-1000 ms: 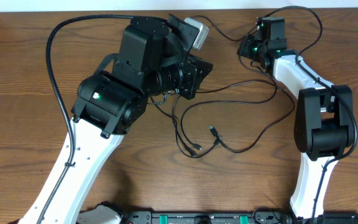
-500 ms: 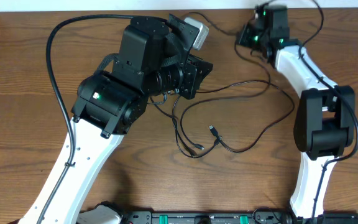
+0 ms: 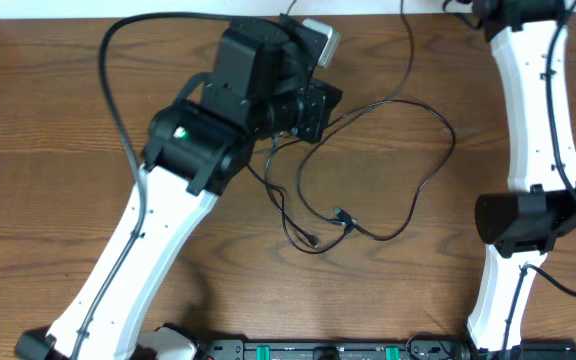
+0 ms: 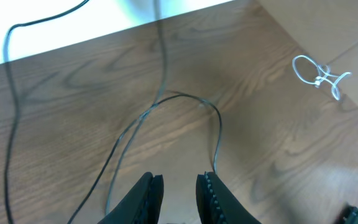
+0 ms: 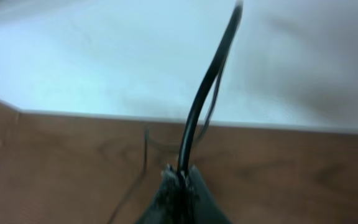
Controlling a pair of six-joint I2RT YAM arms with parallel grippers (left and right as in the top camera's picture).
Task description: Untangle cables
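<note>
Untangling, mid-pull: one strand gripped high, the heap loose beside the left pincer.

Overhead: thin black rubbery cords (image 3: 451,135) with small plug ends sprawl in crossed loops on the brown wood-grain surface (image 3: 58,120), just right of the black two-finger left pincer (image 3: 326,102) and on its near side. One black strand (image 3: 410,45) climbs past the far edge, where the white right arm (image 3: 528,100) reaches out of view. Left wrist: the left pincer (image 4: 179,180) is narrowly parted with nothing seen between its fingers, and a cord loop (image 4: 220,127) lies just ahead. Right wrist: the right pincer (image 5: 180,186) is clenched on the black strand (image 5: 204,93), which rises straight from its tips. Judgement: draw slowly away from the left pincer and watch the crossings, because a snagged plug would drag the whole heap.
</note>
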